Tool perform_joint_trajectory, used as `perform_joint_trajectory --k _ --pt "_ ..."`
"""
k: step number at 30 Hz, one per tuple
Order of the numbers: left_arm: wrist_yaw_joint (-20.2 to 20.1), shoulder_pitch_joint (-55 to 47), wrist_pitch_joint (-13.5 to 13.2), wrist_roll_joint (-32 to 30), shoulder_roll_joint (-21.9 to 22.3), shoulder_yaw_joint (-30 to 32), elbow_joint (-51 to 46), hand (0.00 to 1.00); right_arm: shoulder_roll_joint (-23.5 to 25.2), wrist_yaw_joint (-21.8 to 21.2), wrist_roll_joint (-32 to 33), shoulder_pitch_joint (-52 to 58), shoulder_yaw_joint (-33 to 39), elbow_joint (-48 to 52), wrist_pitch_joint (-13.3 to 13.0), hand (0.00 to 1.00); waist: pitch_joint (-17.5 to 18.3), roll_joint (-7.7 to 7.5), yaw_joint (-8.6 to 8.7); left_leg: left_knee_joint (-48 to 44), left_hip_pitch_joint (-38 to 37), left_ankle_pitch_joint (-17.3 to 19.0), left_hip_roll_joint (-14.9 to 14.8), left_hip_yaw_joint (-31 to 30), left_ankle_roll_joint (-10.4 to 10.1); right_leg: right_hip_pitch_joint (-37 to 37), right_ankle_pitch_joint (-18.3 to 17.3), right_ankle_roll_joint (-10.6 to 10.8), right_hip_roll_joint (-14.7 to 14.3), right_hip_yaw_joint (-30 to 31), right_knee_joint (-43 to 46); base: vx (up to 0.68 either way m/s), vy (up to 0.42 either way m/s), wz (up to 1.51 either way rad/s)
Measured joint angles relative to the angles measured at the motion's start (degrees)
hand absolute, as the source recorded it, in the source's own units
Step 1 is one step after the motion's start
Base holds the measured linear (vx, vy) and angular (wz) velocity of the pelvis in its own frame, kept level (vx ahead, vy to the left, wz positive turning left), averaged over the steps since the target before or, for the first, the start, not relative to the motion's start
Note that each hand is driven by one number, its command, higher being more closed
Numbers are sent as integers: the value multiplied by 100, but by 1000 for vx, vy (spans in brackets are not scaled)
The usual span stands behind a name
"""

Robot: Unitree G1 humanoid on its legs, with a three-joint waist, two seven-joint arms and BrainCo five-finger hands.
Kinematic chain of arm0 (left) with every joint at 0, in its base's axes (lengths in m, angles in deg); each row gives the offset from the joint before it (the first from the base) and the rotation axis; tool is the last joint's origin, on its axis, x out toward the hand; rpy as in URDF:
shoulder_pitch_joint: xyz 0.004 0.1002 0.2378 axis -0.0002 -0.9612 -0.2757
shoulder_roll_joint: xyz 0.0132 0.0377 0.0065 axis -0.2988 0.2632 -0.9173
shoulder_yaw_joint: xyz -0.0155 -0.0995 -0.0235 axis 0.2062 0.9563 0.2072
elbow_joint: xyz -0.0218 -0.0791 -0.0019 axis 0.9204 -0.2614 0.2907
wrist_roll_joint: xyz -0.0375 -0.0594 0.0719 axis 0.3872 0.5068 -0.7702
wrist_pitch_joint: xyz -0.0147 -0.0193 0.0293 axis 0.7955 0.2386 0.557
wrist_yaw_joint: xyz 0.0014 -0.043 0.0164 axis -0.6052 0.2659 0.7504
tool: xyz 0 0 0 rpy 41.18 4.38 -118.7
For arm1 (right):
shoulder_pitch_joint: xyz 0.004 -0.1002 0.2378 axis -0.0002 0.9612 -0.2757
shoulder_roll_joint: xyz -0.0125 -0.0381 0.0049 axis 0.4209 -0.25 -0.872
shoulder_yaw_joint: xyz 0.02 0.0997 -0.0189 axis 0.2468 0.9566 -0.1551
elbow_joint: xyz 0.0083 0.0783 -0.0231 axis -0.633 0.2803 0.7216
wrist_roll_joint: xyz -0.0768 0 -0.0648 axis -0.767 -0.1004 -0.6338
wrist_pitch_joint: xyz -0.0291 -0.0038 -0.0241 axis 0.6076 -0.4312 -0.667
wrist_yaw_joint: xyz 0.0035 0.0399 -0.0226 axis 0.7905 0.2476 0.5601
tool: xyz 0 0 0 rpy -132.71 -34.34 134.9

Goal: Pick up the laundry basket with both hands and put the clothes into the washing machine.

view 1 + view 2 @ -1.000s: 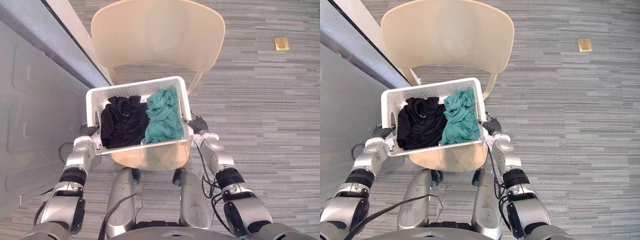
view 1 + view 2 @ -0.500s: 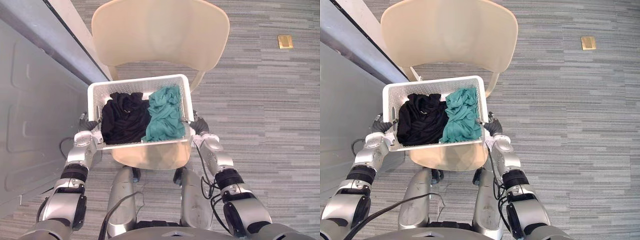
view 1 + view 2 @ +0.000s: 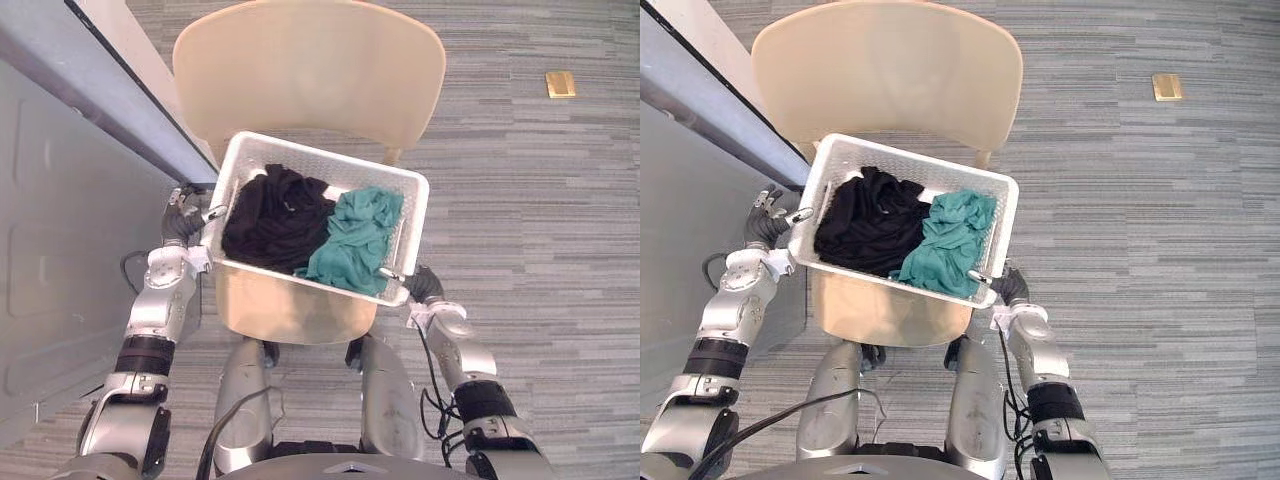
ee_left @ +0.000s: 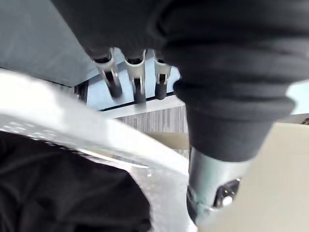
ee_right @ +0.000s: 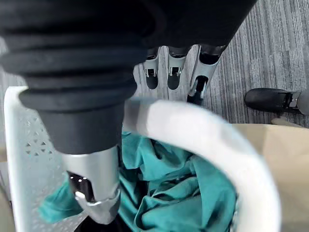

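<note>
The left hand [image 3: 183, 218] is open at one short end of the white perforated plastic laundry basket [image 3: 310, 158], the rim loose between thumb and fingers; the right hand [image 3: 424, 286] is open at the opposite end the same way, its thumb inside against the crumpled teal garment [image 3: 355, 240]. The left arm reaches forward and up beside the grey panel [image 3: 60, 250], while the right forearm is drawn in close and low, so the basket sits skewed, its left end farther from the robot. It rests on the seat of the beige plastic chair [image 3: 310, 60], with the black garment [image 3: 275, 220] heaped beside the teal one. I judge the basket is being let go, with no carry under way. The next move calls for drawing the open hands clear of the basket, leaving it on the chair beside the grey panel at the left; the washing machine I cannot make out for certain here
</note>
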State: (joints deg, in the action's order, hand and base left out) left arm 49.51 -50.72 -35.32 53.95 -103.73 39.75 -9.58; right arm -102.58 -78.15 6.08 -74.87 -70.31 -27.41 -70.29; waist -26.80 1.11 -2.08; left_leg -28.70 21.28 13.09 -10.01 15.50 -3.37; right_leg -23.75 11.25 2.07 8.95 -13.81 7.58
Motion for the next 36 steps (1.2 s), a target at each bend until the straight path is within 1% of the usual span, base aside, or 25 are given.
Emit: perform_joint_trajectory --k 2,3,4,8,11,14,16,22,25,28,30,32,36 --pt "-84 -121 -60 49 48 5 -192 0 -29 -105 5 99 114 147 1 0 10 16 3 4 -30 3 -29 31 -6 3 -11 -14 -28 27 0 -26 -33 -11" --pt "-124 -190 -83 50 73 19 -278 0 -61 -156 7 167 140 253 2 0 18 31 22 3 -36 2 -47 38 -7 3 -48 -67 -39 21 5 -17 -25 -3" --pt "-165 -247 -84 49 103 32 -310 0 -104 -198 7 197 146 275 2 0 24 42 35 4 -44 1 -58 38 -8 3 -60 -77 -46 19 25 -21 -38 -1" --pt "-274 -586 -76 27 395 219 -429 0 -136 -279 5 311 331 467 9 0 96 135 31 8 -88 0 -84 41 -10 -2 -135 -74 -48 4 142 -4 -8 0" --pt "-307 -756 -64 -23 466 287 -427 0 -128 -367 2 264 325 469 9 0 174 182 -16 65 -131 -13 -83 62 -27 -4 -178 -92 -41 1 174 0 0 0" --pt "-303 -961 -59 -30 711 454 -421 0 -121 -365 2 226 244 494 10 0 374 291 -75 116 -138 -24 -87 49 -42 -4 -205 -100 -38 -49 179 14 -25 4" --pt "-297 -1039 -59 -30 794 483 -417 0 -90 -349 3 174 185 680 12 0 425 323 -101 140 -141 -35 -86 40 -53 -4 -215 -90 -32 -70 186 17 -18 4" --pt "-263 -1378 -61 -22 1081 688 -427 0 -67 -305 -2 96 74 665 30 0 440 321 -106 173 -189 -50 -85 -6 -71 0 -285 -61 -4 -125 322 14 -16 4" --pt "-217 -1545 -73 0 1145 700 -510 0 -60 -295 -7 42 -58 641 33 0 446 332 -105 191 -188 -83 -73 -106 -88 32 -365 -116 19 -226 369 6 -22 12" --pt "-212 -1805 -83 88 1231 707 -771 0 -52 -248 -10 8 -220 572 35 0 461 338 -118 285 -195 -161 -37 -241 -99 103 -412 -113 63 -386 393 11 -22 25" --pt "-214 -2047 -98 110 1297 777 -955 0 -9 -163 -14 -45 -219 340 37 0 466 337 -138 390 -244 -234 7 -318 -108 142 -481 -131 107 -468 448 23 -22 26" --pt "-229 -2308 -101 197 1308 855 -1071 0 -12 -167 -21 -59 -239 208 41 0 470 342 -129 403 -243 -253 17 -420 -125 163 -538 -126 137 -563 535 25 -20 22" --pt "-244 -2611 -100 220 1332 909 -1137 0 -93 -164 -218 -63 -230 190 89 0 475 338 -153 494 -264 -318 63 -475 -130 170 -563 -106 189 -616 601 10 -10 12"
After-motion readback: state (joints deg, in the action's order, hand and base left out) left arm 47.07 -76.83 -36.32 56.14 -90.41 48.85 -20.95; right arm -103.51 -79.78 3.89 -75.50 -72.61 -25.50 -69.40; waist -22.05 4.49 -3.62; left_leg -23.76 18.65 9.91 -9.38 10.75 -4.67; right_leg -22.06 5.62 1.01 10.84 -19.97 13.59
